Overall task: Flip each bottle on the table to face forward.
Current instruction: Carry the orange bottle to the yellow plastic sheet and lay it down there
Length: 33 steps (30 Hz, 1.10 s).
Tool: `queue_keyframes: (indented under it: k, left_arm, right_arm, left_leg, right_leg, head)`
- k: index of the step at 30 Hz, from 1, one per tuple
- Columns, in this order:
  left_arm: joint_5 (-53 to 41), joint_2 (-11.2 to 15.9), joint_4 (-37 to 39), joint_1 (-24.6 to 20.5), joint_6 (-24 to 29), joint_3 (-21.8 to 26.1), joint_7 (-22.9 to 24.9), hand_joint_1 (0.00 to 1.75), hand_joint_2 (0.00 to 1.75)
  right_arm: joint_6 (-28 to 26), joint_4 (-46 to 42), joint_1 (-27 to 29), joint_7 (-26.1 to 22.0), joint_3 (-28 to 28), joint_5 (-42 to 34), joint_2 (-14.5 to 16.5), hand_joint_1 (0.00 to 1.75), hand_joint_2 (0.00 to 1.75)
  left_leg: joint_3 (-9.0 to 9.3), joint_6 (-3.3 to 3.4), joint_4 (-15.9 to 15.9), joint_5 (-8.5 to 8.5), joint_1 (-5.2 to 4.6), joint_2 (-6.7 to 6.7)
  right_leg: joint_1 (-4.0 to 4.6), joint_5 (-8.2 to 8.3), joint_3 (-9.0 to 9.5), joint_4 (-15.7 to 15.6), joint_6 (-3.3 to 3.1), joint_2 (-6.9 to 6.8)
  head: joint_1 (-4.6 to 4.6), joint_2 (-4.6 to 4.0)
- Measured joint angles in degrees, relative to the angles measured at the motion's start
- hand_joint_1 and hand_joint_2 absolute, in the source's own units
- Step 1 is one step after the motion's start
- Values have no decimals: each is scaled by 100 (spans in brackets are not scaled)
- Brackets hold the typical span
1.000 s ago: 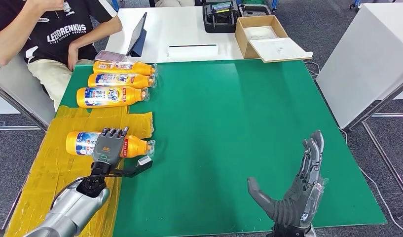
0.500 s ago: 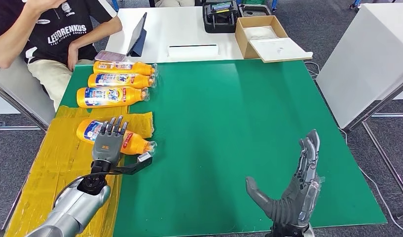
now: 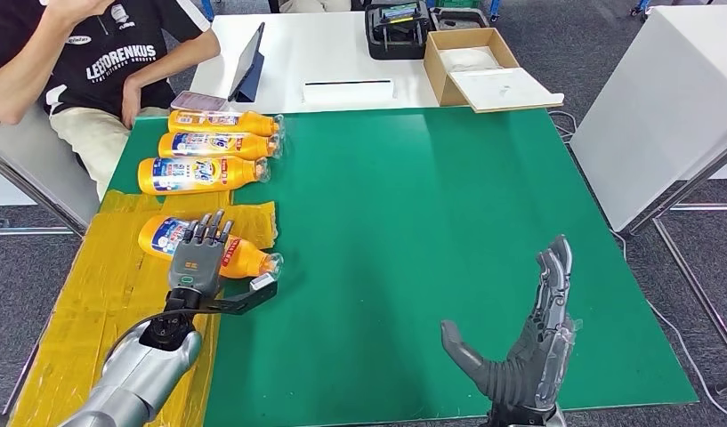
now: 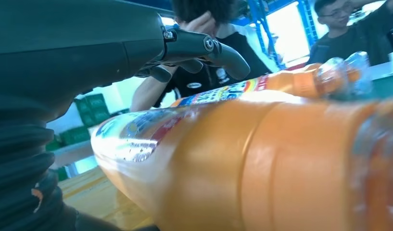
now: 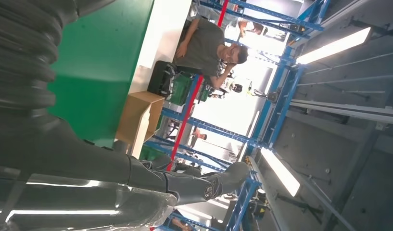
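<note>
An orange bottle point(image 3: 160, 235) lies slanted on the yellow mat point(image 3: 101, 294), cap end toward the green cloth. My left hand point(image 3: 197, 259) lies over its middle with fingers stretched across it and the wrist camera sticking out on the near side of the neck. In the left wrist view the bottle point(image 4: 261, 159) sits close under the palm, with a gap under the fingers point(image 4: 218, 48). Three more orange bottles point(image 3: 219, 143) lie side by side at the far left, labels up. My right hand point(image 3: 529, 351) hovers open at the near right edge, fingers apart, holding nothing.
A person point(image 3: 92, 62) sits at the far left corner beside the bottle row. A phone point(image 3: 197, 100), a tablet point(image 3: 246, 62), a black case point(image 3: 397, 28) and a cardboard box point(image 3: 471, 67) stand beyond the green table point(image 3: 413, 222). A white table point(image 3: 671, 98) stands right.
The bottle under my left hand has swung: its base moved away from me and it now lies slanted. The left hand shifted a little with it. The right hand sank slightly.
</note>
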Motion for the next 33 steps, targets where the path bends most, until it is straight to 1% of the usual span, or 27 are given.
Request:
queue_keyframes:
  k: [2,4,6,8,10,13,15,17,19,21,24,28,30,33]
  left_arm:
    - [543,-115,-462,227,-236,137,-391,0,175]
    - [1250,-225,-1192,577,-611,221,-762,0,175]
    - [1727,-283,-1938,907,-905,226,-944,0,175]
    - [1822,-296,-2751,1228,-1031,183,-892,0,87]
    - [1675,-280,-3652,1556,-1069,105,-721,0,0]
    - [1527,-160,-4852,1923,-1087,-54,-520,0,0]
    - [1757,-56,-5440,2130,-1107,-172,-558,0,0]
    - [2149,23,-5838,2294,-1127,-275,-719,0,0]
    - [2664,71,-6095,2429,-1133,-357,-1013,0,87]
    - [3429,84,-6253,2563,-1133,-438,-1459,0,175]
    - [4676,54,-6395,2756,-1198,-561,-2092,0,175]
    - [6016,-155,-6402,2952,-1526,-660,-2585,0,175]
    - [6323,-275,-6348,2994,-1627,-697,-2691,0,175]
    - [6411,-385,-6284,3027,-1669,-732,-2730,0,175]
  right_arm:
    - [-121,-16,72,3,-10,11,-1,0,175]
    - [-226,-70,176,15,-37,35,-2,0,175]
    - [-263,-143,267,41,-74,86,-2,0,175]
    - [-265,-230,357,89,-119,173,1,0,175]
    - [-260,-330,449,152,-184,267,17,0,175]
    - [-253,-461,538,232,-291,346,58,0,175]
    - [-252,-519,599,255,-348,364,81,0,175]
    - [-255,-557,658,249,-384,353,92,0,175]
    - [-261,-576,698,216,-396,320,93,0,175]
    - [-272,-578,716,187,-397,296,92,0,175]
    - [-306,-568,711,177,-395,292,92,0,175]
    - [-331,-528,649,111,-392,140,90,0,175]
    - [-331,-515,619,83,-392,70,90,0,175]
    - [-330,-505,590,65,-392,40,90,0,175]
  left_leg:
    - [-1,0,0,-1,0,0]
    - [-3,0,0,-5,-1,1]
    - [-5,0,0,-12,-3,2]
    - [-5,2,0,-20,-3,4]
    - [-5,7,0,-27,-5,4]
    - [-3,12,0,-31,-4,2]
    - [-1,13,0,-33,-3,2]
    - [1,13,-1,-32,-2,2]
    - [3,12,-1,-32,-2,2]
    - [5,11,-1,-31,-2,2]
    - [6,11,-1,-31,-2,2]
    - [6,12,-1,-32,-5,1]
    - [6,14,-1,-32,-6,1]
    - [7,15,-1,-32,-6,-1]
  right_leg:
    - [0,-1,-1,0,1,0]
    - [-1,-2,-1,0,2,0]
    - [-2,-4,-2,0,3,2]
    - [-3,-7,-4,-1,3,5]
    - [-4,-13,-5,-2,5,6]
    - [-4,-20,-2,-2,10,4]
    - [-2,-22,-1,-2,9,3]
    - [-1,-22,1,-2,8,4]
    - [0,-22,2,-2,8,4]
    - [0,-22,4,-2,8,4]
    - [-1,-23,6,-2,8,4]
    - [-2,-23,7,-3,9,2]
    - [-3,-23,9,-3,9,1]
    - [-4,-23,10,-3,10,0]
  head:
    - [1,0]
    - [1,0]
    - [1,0]
    - [2,0]
    - [1,0]
    - [0,0]
    - [-1,0]
    - [1,0]
    - [0,0]
    - [0,0]
    - [0,0]
    - [1,0]
    - [2,0]
    - [1,0]
